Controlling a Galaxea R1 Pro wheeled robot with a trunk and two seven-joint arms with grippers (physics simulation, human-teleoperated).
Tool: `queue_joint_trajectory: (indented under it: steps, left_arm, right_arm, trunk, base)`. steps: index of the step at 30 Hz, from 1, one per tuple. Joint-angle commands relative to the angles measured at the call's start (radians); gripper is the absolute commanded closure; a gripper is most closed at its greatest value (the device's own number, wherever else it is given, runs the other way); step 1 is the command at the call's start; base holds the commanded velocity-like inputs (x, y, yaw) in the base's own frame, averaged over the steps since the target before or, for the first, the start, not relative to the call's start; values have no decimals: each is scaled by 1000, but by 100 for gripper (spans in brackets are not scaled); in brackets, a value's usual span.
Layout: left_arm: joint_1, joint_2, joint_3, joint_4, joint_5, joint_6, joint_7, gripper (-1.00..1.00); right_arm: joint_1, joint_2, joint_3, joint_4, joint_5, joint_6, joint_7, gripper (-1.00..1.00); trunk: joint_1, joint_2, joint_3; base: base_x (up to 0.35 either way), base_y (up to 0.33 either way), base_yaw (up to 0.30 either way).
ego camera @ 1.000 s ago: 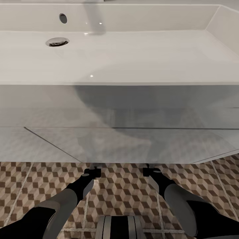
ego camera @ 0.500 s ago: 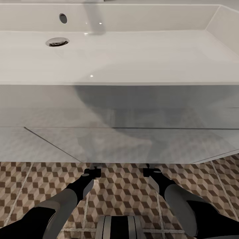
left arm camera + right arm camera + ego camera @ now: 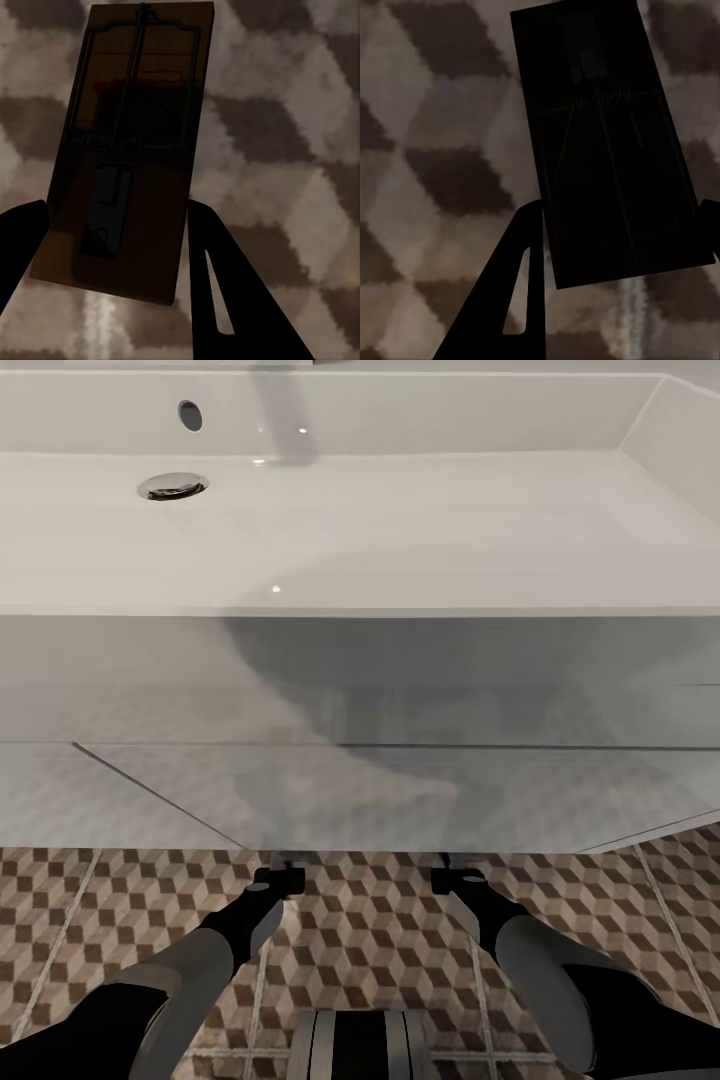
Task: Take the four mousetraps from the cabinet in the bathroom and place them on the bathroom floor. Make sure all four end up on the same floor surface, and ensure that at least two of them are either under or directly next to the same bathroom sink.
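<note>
In the left wrist view, a brown wooden mousetrap [image 3: 127, 150] with a dark spring and bar sits between the two dark fingers of my left gripper [image 3: 112, 221], which is shut on its long edges. In the right wrist view, a second mousetrap [image 3: 607, 135], deep in shadow, is held the same way by my right gripper [image 3: 622, 214]. The cube-patterned bathroom floor [image 3: 370, 940] lies close behind both traps. In the head view, both arms reach low under the front of the white bathroom sink [image 3: 400, 530], whose vanity edge hides their fingers. The cabinet is out of view.
The white vanity front [image 3: 200, 700] spans the head view just ahead of me, with the basin's chrome drain [image 3: 172, 485] at the upper left. My left forearm [image 3: 230, 930] and right forearm [image 3: 500, 930] stretch over the tiles, and my base [image 3: 360, 1045] shows at the bottom.
</note>
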Motion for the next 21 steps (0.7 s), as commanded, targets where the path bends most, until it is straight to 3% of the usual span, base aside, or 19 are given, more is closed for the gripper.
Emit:
queue_joint_trajectory:
  steps: [1, 21]
  left_arm:
    - [0, 0, -9, -1, 6, 2, 6, 100]
    - [0, 1, -9, -2, 6, 1, 6, 100]
  right_arm:
    - [0, 1, -8, -2, 9, 6, -2, 100]
    - [0, 0, -8, -2, 11, 6, -2, 100]
  trunk:
    - [0, 0, -1]
    - [0, 0, -1]
  base:
    - [0, 0, 0]
    - [33, 0, 0]
